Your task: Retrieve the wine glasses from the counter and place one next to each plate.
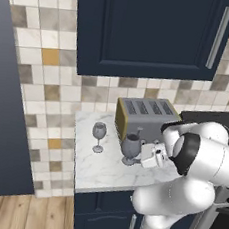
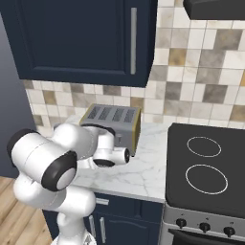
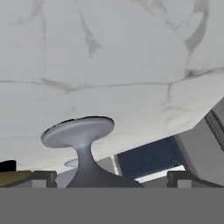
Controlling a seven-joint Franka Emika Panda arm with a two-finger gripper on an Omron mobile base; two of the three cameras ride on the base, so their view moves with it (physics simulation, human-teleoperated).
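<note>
Two smoky-grey wine glasses stand on the white marble counter (image 1: 100, 171). One wine glass (image 1: 99, 135) stands alone toward the left. The other wine glass (image 1: 130, 148) is in front of the toaster, right at my gripper (image 1: 141, 153), which reaches in from the right. In the hand view, which is rolled over, this glass's foot (image 3: 78, 130) rests on the counter (image 3: 109, 52). Its bowl (image 3: 105, 181) sits between my open gripper's (image 3: 111, 178) fingertips (image 3: 43, 177), with a gap on each side. The plates are out of view.
A brass-sided toaster (image 1: 144, 117) stands at the back of the counter, close behind the nearer glass. A black stove (image 2: 206, 167) adjoins the counter on the right. Navy wall cabinets (image 1: 146, 29) hang above and a dark tall panel (image 1: 5, 99) closes the left side.
</note>
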